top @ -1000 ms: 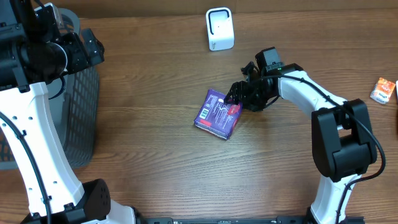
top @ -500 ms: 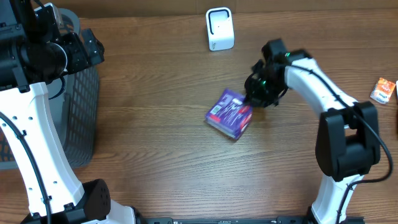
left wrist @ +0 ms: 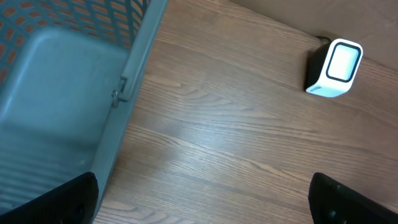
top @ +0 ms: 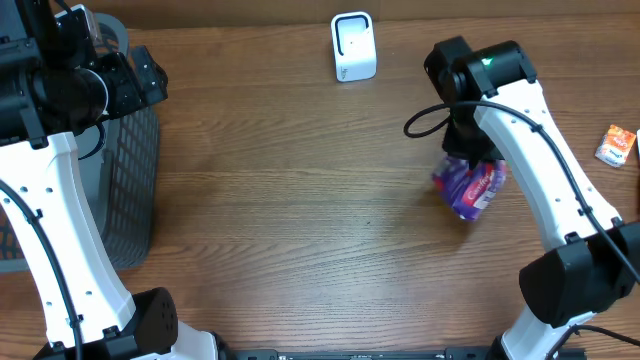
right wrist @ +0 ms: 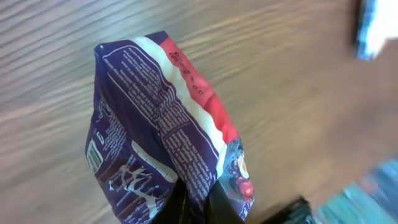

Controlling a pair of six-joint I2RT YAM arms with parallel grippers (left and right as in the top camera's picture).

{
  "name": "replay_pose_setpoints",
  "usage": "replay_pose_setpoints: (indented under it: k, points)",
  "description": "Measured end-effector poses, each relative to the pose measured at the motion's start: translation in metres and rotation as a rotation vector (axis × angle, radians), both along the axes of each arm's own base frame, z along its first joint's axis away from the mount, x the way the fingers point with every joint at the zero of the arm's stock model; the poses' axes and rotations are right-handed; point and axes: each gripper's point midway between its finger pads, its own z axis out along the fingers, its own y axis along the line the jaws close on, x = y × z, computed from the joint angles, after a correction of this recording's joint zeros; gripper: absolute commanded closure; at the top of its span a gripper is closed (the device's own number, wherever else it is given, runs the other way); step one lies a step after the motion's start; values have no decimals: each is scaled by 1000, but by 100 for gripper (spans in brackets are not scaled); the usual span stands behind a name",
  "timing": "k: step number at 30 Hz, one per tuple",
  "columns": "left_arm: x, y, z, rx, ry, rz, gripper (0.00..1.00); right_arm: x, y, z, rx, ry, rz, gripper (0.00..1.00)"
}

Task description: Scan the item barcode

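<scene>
Right claw [right wrist: 196,202] clamps purple packet [right wrist: 155,130].
Packet hangs off the counter [top: 300,200]; left claw [left wrist: 205,200] spread wide by the basket [left wrist: 62,81].

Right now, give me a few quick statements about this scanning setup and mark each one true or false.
1. The right fingers are shut on the purple packet. True.
2. The purple packet lies flat on the table. False: it is held up in the right fingers.
3. The left fingers grip the white scanner. False: they are open and empty; the scanner stands apart.
4. A basket stands on the left arm's side. True.
</scene>
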Motion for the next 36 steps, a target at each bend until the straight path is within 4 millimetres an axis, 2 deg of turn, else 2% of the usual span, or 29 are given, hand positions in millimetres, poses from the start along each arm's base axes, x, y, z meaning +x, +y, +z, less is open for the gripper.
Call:
replay_pose_setpoints:
  k: [3,7,13,15,18,22,24,26,27,28,30,31,33,36]
  points:
    - [0,0,0,0,0,0,0,3,-6,1,-29,-36,-62,89]
    - [0,0,0,0,0,0,0,2,-2,1,-30,-54,-83,90]
    - [0,0,0,0,0,0,0,7,34,-7,-27,-103,1,90]
    - [0,0,0,0,0,0,0,4,45,-15,-36,-96,39,94]
    - [0,0,0,0,0,0,0,1,61,-32,-54,-82,86,91]
    - [0,0,0,0,0,0,0,0,89,-53,-73,-70,164,78]
    - [0,0,0,0,0,0,1,-3,108,-56,-74,-84,219,72]
    - [0,0,0,0,0,0,0,-9,129,-56,-64,-98,280,61]
    - [0,0,0,0,0,0,0,-13,140,-57,-60,-102,314,47]
    - [0,0,0,0,0,0,0,-18,151,-57,-49,-103,348,42]
    - [0,0,0,0,0,0,0,-29,177,-60,-9,-109,410,17]
    - [0,0,0,0,0,0,0,-33,188,-62,15,-114,426,9]
    - [0,0,0,0,0,0,0,-44,214,-65,77,-122,477,3]
    - [0,0,0,0,0,0,0,-55,237,-67,137,-117,518,0]
